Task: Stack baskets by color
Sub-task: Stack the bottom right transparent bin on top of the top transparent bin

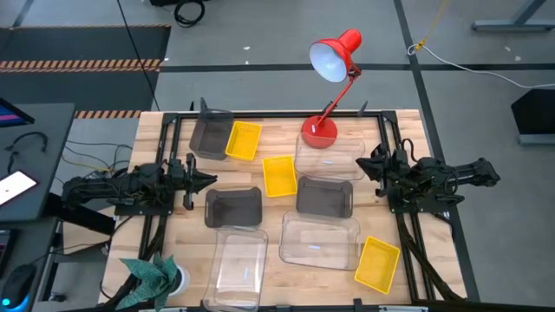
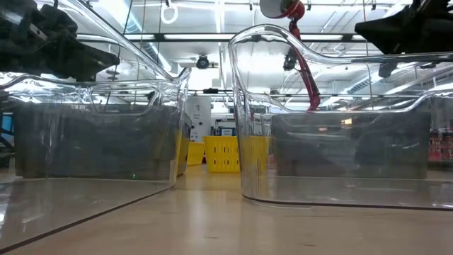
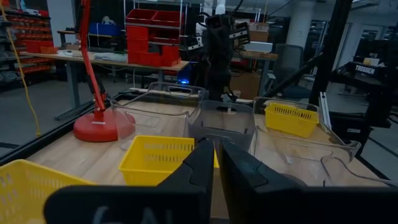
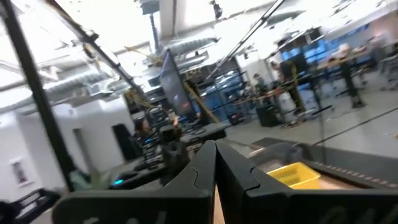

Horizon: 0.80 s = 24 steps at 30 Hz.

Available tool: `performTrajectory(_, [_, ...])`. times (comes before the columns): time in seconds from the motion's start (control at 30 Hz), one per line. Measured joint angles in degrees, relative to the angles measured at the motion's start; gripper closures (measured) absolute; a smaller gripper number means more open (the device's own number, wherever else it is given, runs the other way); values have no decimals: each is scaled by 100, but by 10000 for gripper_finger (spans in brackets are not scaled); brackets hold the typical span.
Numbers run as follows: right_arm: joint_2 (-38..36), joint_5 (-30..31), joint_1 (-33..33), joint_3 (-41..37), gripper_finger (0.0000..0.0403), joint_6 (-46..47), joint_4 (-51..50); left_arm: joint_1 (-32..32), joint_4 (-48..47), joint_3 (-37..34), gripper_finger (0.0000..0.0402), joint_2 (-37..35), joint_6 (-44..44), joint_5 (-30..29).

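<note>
Nine shallow rectangular plastic baskets (image 1: 279, 174): opaque yellow lattice, smoky grey, glossy clear. Left gripper (image 1: 211, 180), right gripper (image 1: 361, 165): fingers together, empty.

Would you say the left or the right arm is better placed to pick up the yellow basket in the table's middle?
Probably left: the left gripper, shut and empty, points at the middle yellow basket; the right gripper faces a clear basket.
</note>
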Motion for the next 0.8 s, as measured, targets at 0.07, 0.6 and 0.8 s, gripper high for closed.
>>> performTrajectory(0.07, [139, -221, 0, -2, 389, 55, 2, -1, 2, 0, 371, 0, -2, 2])
performTrajectory(0.6, [2396, -1052, 164, 780, 386, 627, -534, 1, 45, 0, 371, 0, 0, 0])
performTrajectory(0.8, [3510, -1056, 511, 1448, 386, 611, -1111, -12, 516, 1, 364, 2, -1826, -57])
